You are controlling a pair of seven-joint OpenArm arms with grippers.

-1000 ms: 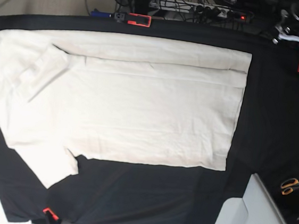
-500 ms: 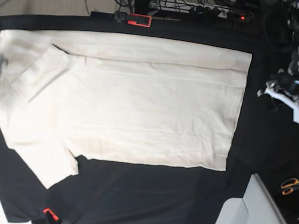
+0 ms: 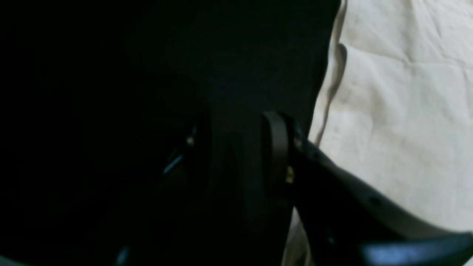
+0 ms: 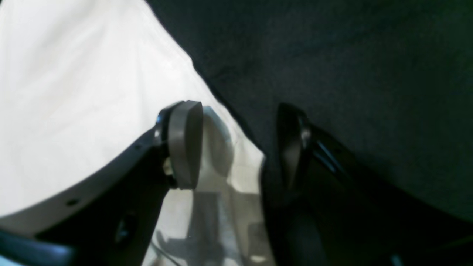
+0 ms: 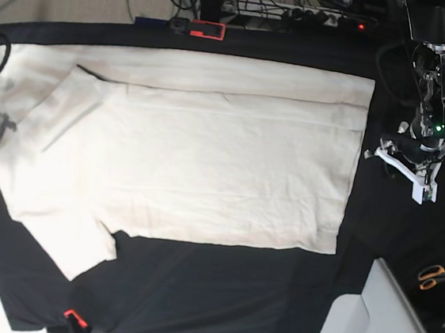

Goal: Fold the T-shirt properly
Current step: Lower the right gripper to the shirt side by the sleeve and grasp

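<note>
Matt cream cotton cloth of the T-shirt (image 5: 207,165) lay softly creased, dark table cover (image 5: 217,293) looked matt woven fabric, right gripper (image 4: 236,147) showed smooth grey plastic pads

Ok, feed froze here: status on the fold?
Left gripper beside hem, open, empty. Right gripper open astride shirt edge. Shirt flat, far side folded in.

One T-shirt (image 5: 207,157), one pair of scissors (image 5: 434,276), three orange clamps (image 5: 207,29).
</note>
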